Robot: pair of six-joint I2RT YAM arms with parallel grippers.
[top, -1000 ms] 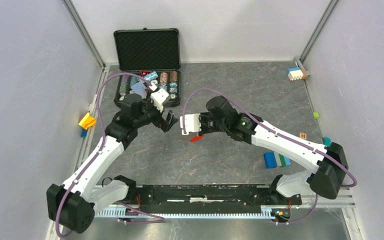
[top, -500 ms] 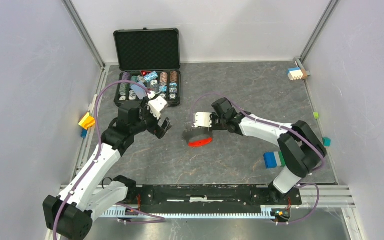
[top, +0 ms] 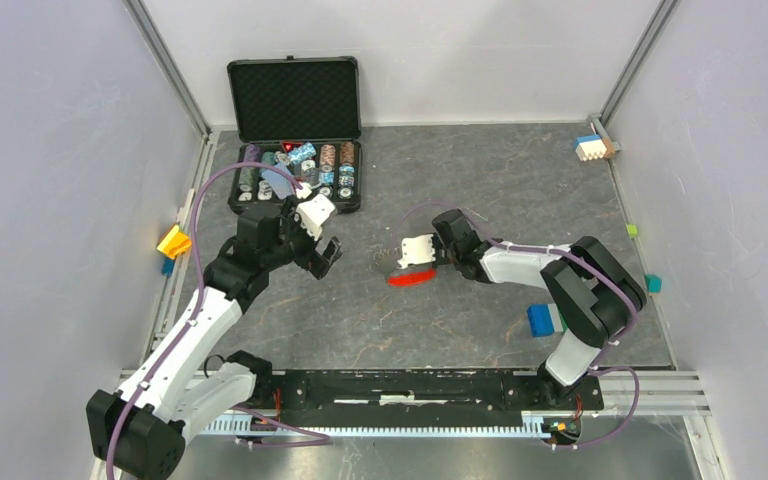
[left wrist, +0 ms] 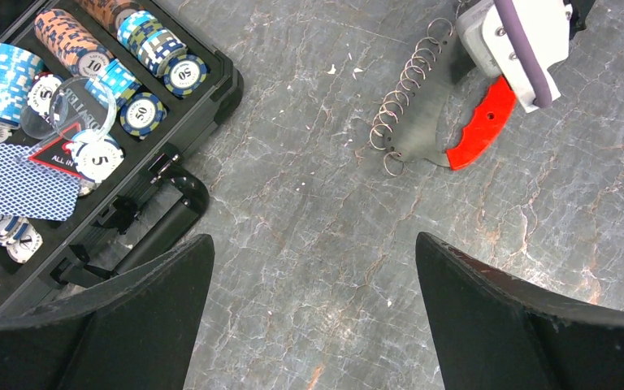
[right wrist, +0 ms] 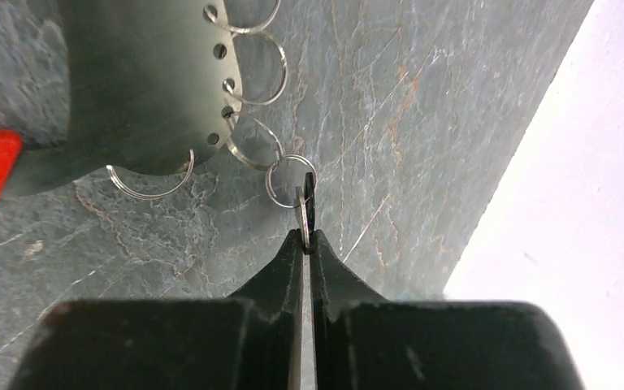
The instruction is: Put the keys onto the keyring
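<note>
The keyring (left wrist: 422,122) lies flat on the grey table: a grey plate with several silver rings (left wrist: 398,89) along one edge and a bright red tag (left wrist: 481,123); the top view shows the tag (top: 410,278) mid-table. My right gripper (right wrist: 305,236) is shut on a key (right wrist: 305,213), seen edge-on with its silver blade and black head. The key's end overlaps a small ring (right wrist: 290,180) at the plate's (right wrist: 146,89) edge. From above, the right gripper (top: 397,266) sits low over the keyring. My left gripper (left wrist: 313,240) hovers open and holds nothing, to the left (top: 325,255).
An open black case (top: 295,100) with poker chips (left wrist: 142,73) and a blue card deck (left wrist: 20,183) stands at the back left, close to the left gripper. Blue and green blocks (top: 550,318) lie right of centre. A yellow piece (top: 173,242) sits at the left wall.
The right arm has folded in and dropped lower, carrying the key to the right and down onto the keyring's rings. The left gripper shifted slightly early on, then stayed still and open.
</note>
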